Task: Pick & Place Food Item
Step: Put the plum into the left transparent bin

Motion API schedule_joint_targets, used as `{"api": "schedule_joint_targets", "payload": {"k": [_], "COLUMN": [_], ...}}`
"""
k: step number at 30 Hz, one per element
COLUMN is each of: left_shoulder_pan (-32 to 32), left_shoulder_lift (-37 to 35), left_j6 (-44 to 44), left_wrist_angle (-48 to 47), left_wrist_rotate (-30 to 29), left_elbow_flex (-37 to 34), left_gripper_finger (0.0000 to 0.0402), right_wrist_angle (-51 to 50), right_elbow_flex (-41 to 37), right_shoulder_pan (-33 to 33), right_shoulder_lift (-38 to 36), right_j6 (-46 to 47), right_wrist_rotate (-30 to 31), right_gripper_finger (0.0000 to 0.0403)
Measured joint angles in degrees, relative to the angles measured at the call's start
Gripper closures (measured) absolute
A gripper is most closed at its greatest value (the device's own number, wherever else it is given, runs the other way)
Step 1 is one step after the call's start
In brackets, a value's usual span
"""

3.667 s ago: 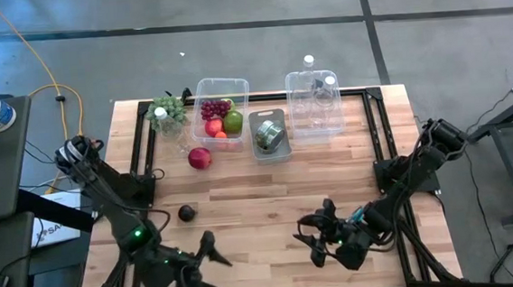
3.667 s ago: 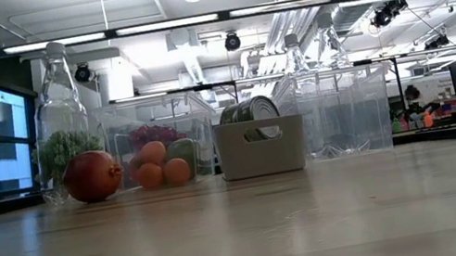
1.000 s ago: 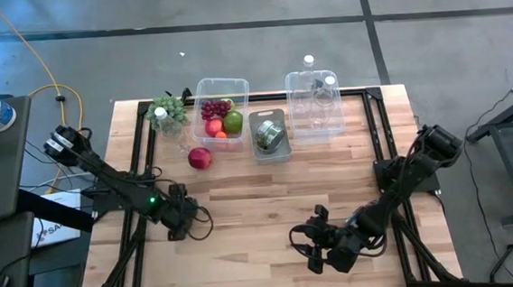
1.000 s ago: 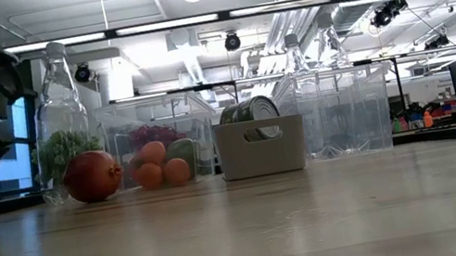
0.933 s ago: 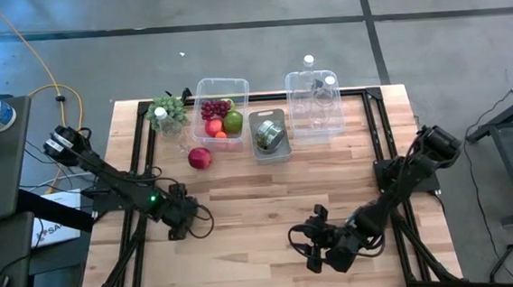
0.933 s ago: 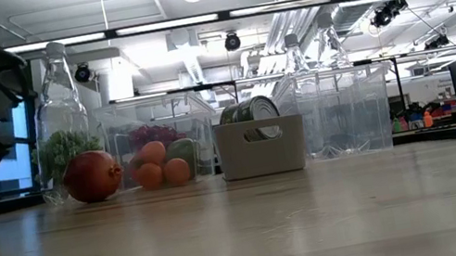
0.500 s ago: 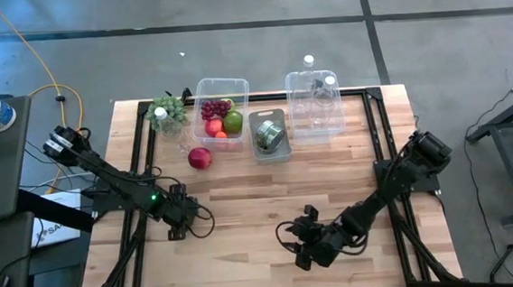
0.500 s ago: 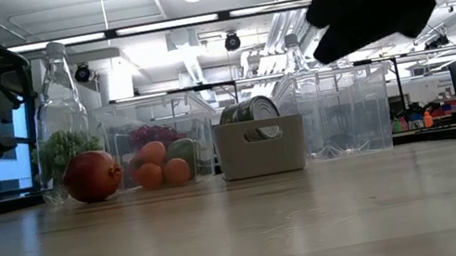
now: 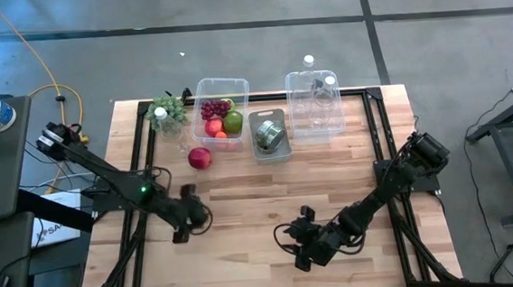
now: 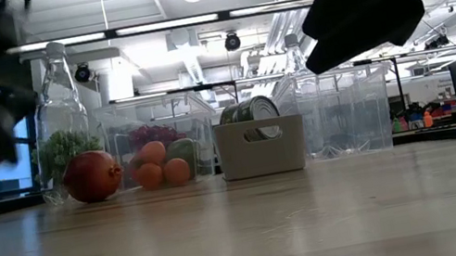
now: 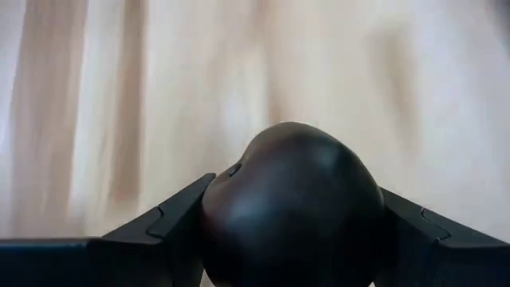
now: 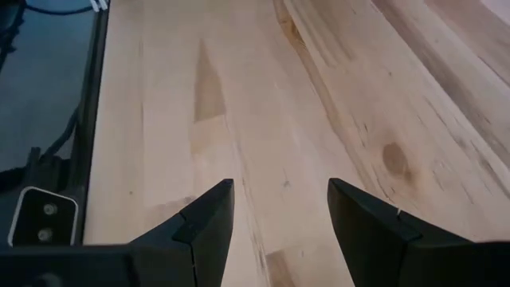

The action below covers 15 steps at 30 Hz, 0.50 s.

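The left gripper [image 11: 291, 239] is clamped on a dark round fruit [image 11: 292, 203] (likely smooth, firm and light), best squeezed across its middle.

Both arms are dark, slender, multi-joint assemblies with loose black cables at the wrist. The left arm [image 9: 105, 177] carries a small green indicator light mid-link. The right arm [image 9: 395, 183] shows no light. Each gripper finger [image 12: 199, 219] is matte black, angular, with stepped inner edges.
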Motion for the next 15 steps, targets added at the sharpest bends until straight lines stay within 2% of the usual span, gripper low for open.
{"api": "schedule_joint_targets", "payload": {"k": [3,8,11,15], "left_shoulder_pan": [1.0,11.4,20.1,33.7], "left_shoulder_lift": [0.0,0.0,0.7,2.7], "left_j6": [8.6,9.6,14.2,15.0], "left_wrist_angle": [5.6,2.1,0.9,-2.2], "left_wrist_rotate": [-1.4,-4.7,-1.1,3.8], "left_elbow_flex": [2.2,9.7,14.6,20.9], "left_gripper_finger": [0.0155,0.0154,0.0154,0.0154], "right_wrist_angle": [0.4,1.5,1.6,1.4], "right_elbow_flex": [0.0,0.0,0.0,0.0], "right_shoulder_pan": [-0.1,-0.3,-0.3,-0.3], "right_shoulder_lift": [0.0,0.0,0.0,0.0], "right_j6": [-1.3,-1.7,-1.9,-1.9], "right_wrist_rotate": [0.1,-0.2,-1.2,-1.5], "right_gripper_finger": [0.021,0.021,0.021,0.021]}}
